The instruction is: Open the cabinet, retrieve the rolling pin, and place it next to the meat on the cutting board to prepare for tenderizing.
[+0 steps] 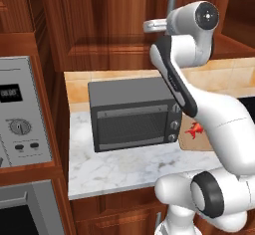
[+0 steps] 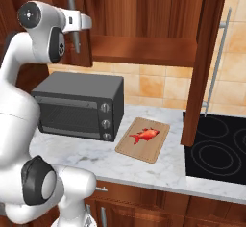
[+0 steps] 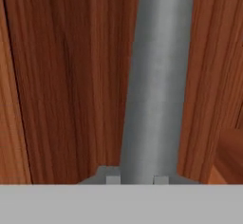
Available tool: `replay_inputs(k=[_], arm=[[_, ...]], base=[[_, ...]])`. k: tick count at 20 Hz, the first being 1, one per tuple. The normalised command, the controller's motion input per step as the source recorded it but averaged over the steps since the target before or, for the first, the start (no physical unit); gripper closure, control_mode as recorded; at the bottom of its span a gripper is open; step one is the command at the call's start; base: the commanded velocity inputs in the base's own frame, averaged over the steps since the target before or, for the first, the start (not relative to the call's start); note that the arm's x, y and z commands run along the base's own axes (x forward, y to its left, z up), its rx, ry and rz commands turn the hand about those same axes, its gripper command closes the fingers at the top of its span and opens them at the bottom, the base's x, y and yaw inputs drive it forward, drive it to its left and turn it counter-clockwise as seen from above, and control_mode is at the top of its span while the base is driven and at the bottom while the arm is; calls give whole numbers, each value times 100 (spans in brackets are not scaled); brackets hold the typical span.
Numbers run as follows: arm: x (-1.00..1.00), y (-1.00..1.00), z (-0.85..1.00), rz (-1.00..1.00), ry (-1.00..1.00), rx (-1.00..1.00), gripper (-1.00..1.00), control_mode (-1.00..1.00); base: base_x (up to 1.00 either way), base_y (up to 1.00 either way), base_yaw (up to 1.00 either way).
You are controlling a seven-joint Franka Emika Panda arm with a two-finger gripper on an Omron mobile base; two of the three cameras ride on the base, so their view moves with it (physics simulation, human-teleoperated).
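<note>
The cabinet (image 2: 144, 14) hangs above the counter, its right door (image 2: 207, 53) swung open onto a plain wood shelf (image 2: 144, 50). My gripper (image 3: 136, 179) is up against the left door's vertical silver handle (image 3: 156, 76), its tips a narrow gap apart just in front of the bar. The hand (image 2: 79, 21) is level with that handle (image 2: 72, 7). The rolling pin is out of view. The red meat (image 2: 145, 134) lies on the cutting board (image 2: 156, 151), which sits on the counter right of the toaster oven (image 2: 77, 103).
A black cooktop (image 2: 216, 149) lies right of the board, under the open door's edge. A wall oven panel (image 1: 20, 114) stands at the far left. White marble counter (image 1: 124, 169) runs in front of the toaster oven (image 1: 132, 112).
</note>
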Motion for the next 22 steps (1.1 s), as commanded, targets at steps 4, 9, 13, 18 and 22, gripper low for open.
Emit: replay_inputs(k=[4, 9, 13, 18, 22], arm=[[-74, 67, -11, 4, 0, -3, 100, -100], [-74, 70, -14, 5, 0, 0, 100, -100], [-86, 73, -20, 7, 1, 0, 100, -100], [-79, 73, -19, 6, 6, 0, 100, -100], [-49, 59, -18, 10, 5, -2, -100, -100]], base=[[0, 0, 0], [0, 0, 0], [0, 0, 0], [0, 0, 0], [0, 0, 0]])
